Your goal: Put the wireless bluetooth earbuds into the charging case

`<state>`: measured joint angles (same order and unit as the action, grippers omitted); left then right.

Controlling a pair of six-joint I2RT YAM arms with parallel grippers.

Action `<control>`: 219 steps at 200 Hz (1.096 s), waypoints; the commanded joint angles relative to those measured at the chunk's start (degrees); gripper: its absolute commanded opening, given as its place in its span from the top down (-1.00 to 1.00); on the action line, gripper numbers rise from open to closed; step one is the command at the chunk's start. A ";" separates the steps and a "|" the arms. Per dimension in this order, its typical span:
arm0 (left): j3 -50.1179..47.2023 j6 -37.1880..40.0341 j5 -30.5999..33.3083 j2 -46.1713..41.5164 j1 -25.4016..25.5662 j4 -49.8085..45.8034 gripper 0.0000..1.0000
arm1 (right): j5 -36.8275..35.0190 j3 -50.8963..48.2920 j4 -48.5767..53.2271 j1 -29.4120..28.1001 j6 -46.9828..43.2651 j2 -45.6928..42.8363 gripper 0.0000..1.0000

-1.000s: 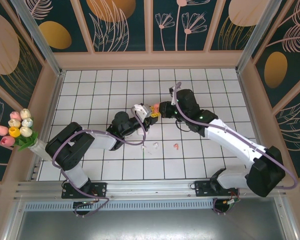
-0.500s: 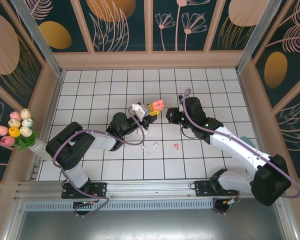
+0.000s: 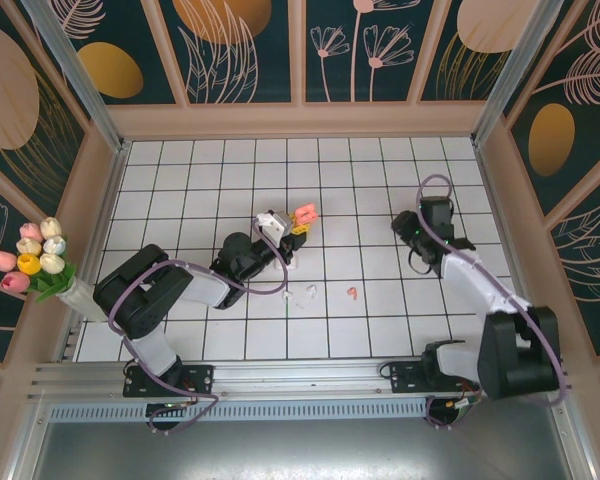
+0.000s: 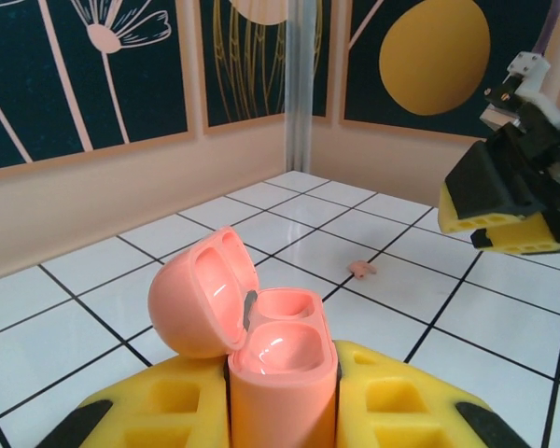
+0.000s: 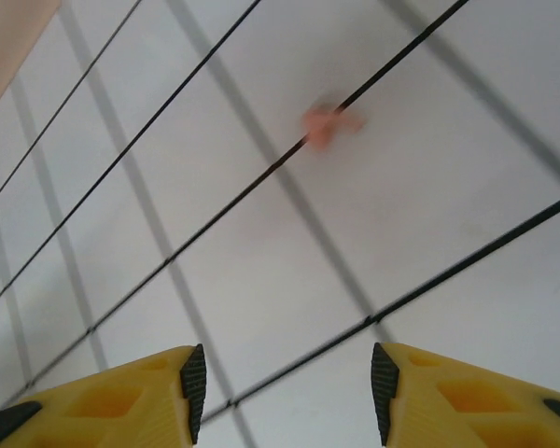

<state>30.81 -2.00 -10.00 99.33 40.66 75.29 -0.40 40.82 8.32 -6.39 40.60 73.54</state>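
The left gripper (image 4: 282, 415) is clamped on the pink charging case (image 4: 282, 350), whose lid is open. The right gripper (image 5: 287, 373) has its fingers apart and empty. One pink earbud (image 5: 329, 123) and two white earbuds (image 3: 310, 292) lie on the tiled floor (image 3: 380, 330), near each other and apart from both grippers.

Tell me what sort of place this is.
Probably a staged robot test booth, not a real room: a white gridded tile floor boxed in by dark floral-print wall panels, with two robot arms bolted to a metal rail at the near edge.
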 commanded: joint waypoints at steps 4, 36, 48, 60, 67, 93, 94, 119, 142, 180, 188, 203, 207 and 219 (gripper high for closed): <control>1.48 -1.14 1.67 -0.67 -0.06 2.20 1.00 | -0.74 7.32 -1.10 5.84 -2.15 9.79 -0.06; 2.60 -2.05 0.68 -0.80 -0.06 1.32 1.00 | -0.74 19.14 1.31 8.56 -5.69 24.69 -0.05; 2.76 -2.19 0.60 -0.80 -0.13 1.20 1.00 | -0.74 23.17 2.05 8.56 -7.10 28.94 -0.04; 2.94 -2.13 0.56 -0.80 -0.06 1.09 1.00 | -0.74 26.13 2.57 8.59 -7.74 32.40 -0.04; 3.07 -2.03 0.60 -0.80 -0.09 1.00 1.00 | -0.74 27.70 2.67 8.51 -7.97 34.17 -0.04; 3.90 -1.90 0.43 -0.80 -0.09 0.40 1.00 | 2.06 31.29 2.47 8.55 -8.09 38.98 -0.03; 3.95 -1.89 0.42 -0.80 -0.08 0.35 1.00 | 2.15 31.40 2.44 8.53 -8.04 39.14 -0.03; 4.48 -1.86 0.37 -0.80 -0.06 0.12 1.00 | 5.11 30.96 0.91 8.36 -7.25 40.96 0.01; 4.98 -1.87 0.34 -0.80 -0.07 0.11 1.00 | 8.25 27.93 -1.56 7.70 -6.94 40.55 0.10; 5.42 -1.71 0.28 -0.80 -0.08 -0.05 1.00 | 11.19 21.80 -4.45 5.00 -6.38 37.03 0.39; 5.32 -1.62 0.33 -0.80 -0.06 -0.07 1.00 | 11.55 20.30 -4.79 4.28 -5.96 35.67 0.44; 5.16 -1.57 0.48 -0.79 -0.07 -0.08 1.00 | 12.34 17.39 -5.49 2.57 -4.80 33.02 0.51; 5.06 -1.45 0.59 -0.78 -0.10 -0.05 1.00 | 12.64 16.63 -5.58 1.98 -4.39 32.24 0.53; 4.83 -1.43 0.66 -0.77 -0.13 -0.05 1.00 | 13.46 14.23 -6.17 -0.20 -3.04 29.28 0.55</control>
<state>34.94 -3.27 -9.56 99.33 40.66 74.70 8.75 59.75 1.45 -2.70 34.83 107.94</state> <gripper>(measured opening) 0.247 0.234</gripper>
